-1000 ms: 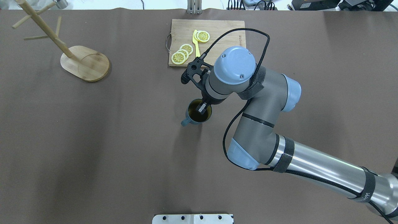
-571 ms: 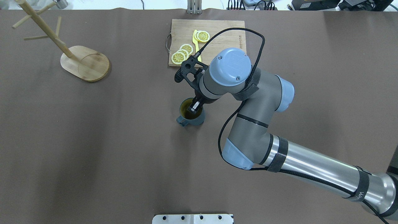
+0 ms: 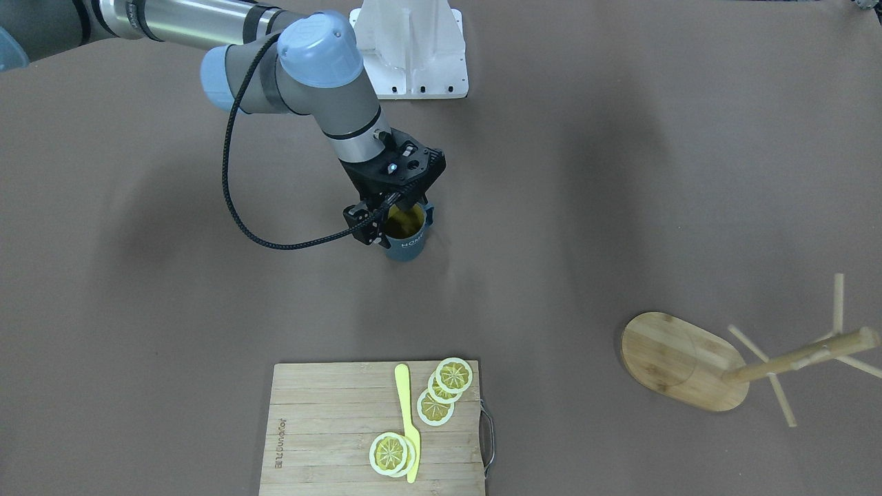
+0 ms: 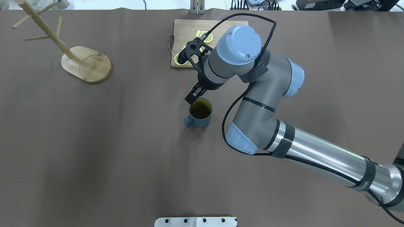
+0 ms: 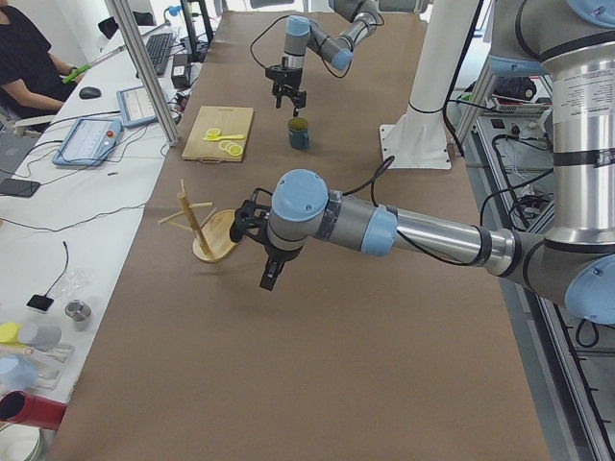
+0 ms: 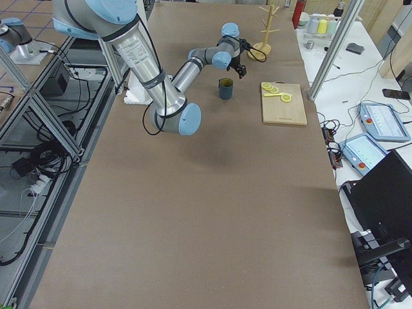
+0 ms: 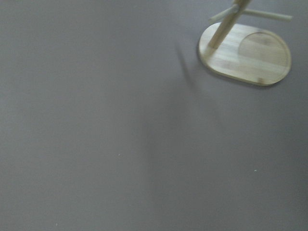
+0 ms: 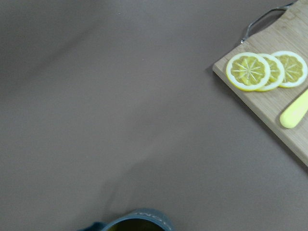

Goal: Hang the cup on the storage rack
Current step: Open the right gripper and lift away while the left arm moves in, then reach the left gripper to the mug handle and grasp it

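Observation:
The dark teal cup (image 4: pixel 200 114) stands upright on the brown table, handle (image 4: pixel 188 121) towards the robot's left. It also shows in the front view (image 3: pixel 406 242), and its rim is at the bottom edge of the right wrist view (image 8: pixel 142 219). My right gripper (image 4: pixel 193 97) hangs open just above the cup's far rim and holds nothing. The bamboo storage rack (image 4: pixel 86 64) stands at the far left with bare pegs, and shows in the left wrist view (image 7: pixel 245 55). My left gripper (image 5: pixel 269 277) hovers above the table near the rack (image 5: pixel 207 230); I cannot tell whether it is open or closed.
A bamboo cutting board (image 4: pixel 183 28) with lemon slices (image 3: pixel 441 393) and a yellow knife (image 3: pixel 406 420) lies beyond the cup, partly under my right wrist. A white mounting plate (image 4: pixel 195 221) sits at the robot's edge.
The right gripper, which had one finger inside the cup, has let go and risen towards the cutting board. The cup now stands alone on the table.

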### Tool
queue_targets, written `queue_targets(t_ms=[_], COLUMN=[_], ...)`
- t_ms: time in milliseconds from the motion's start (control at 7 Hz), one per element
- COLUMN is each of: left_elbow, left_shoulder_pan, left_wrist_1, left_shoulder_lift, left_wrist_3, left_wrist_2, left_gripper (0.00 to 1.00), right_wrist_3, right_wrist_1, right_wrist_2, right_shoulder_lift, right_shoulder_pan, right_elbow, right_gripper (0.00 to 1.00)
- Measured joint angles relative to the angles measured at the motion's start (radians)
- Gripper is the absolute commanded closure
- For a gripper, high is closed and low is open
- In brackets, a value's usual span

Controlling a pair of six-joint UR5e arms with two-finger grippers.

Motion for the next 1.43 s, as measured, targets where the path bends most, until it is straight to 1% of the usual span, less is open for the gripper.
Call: queue_targets(t_ms=[143, 286, 429, 571, 714, 857, 1000, 1286, 1429], left_elbow=[-0.095, -0.178, -0.218, -0.214, -0.188, -0.158, -0.132, -0.09, -0.044], left_shoulder_pan=[0.003, 0.028, 0.092, 0.169, 0.241, 0.334, 0.448, 0.682, 0.791], left_wrist_1=[-0.011, -0.042, -0.114, -0.21, -0.308, -0.401, -0.466, -0.518, -0.564], left_shoulder_lift=[-0.002, -0.026, -0.08, -0.152, -0.216, -0.265, -0.308, -0.373, -0.391], left_wrist_3=[-0.025, -0.119, -0.277, -0.44, -0.56, -0.66, -0.741, -0.843, -0.874], left_wrist_2=[-0.011, -0.014, -0.006, 0.021, 0.072, 0.157, 0.268, 0.492, 0.607], left_gripper=[0.02, 0.02, 0.02, 0.02, 0.02, 0.02, 0.02, 0.02, 0.03], right_wrist_3=[0.027, 0.049, 0.062, 0.067, 0.069, 0.069, 0.075, 0.146, 0.192], right_wrist_1=[-0.003, -0.004, -0.008, -0.024, -0.055, -0.08, -0.091, -0.094, -0.091], right_wrist_2=[0.083, 0.15, 0.191, 0.223, 0.251, 0.263, 0.264, 0.274, 0.287], right_shoulder_lift=[-0.017, -0.052, -0.114, -0.186, -0.24, -0.282, -0.315, -0.338, -0.338], right_shoulder_pan=[0.049, 0.095, 0.14, 0.19, 0.243, 0.293, 0.333, 0.394, 0.405], right_elbow=[0.002, 0.014, 0.046, 0.076, 0.086, 0.086, 0.077, 0.036, 0.021], right_gripper=[0.01, 0.01, 0.01, 0.01, 0.01, 0.01, 0.01, 0.01, 0.01])
